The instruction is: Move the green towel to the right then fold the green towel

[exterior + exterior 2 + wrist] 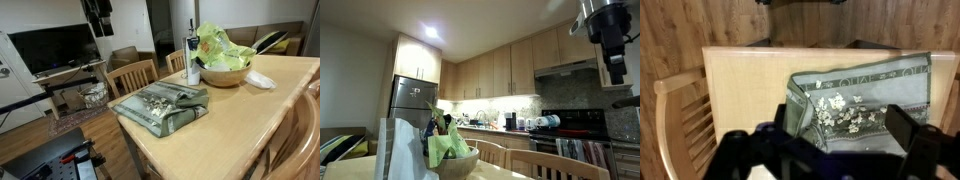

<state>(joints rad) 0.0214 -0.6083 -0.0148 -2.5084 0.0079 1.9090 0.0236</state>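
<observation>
Green towel (160,105) lay rumpled on the wooden table (250,115), not yet shifted, the gripper (820,138) hovering above with fingers wide and empty, so lowering to pinch an edge looked next.

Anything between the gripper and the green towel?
Nothing. In the wrist view the open gripper looks straight down onto the green towel lying on the table; no object crosses the gap.
</observation>
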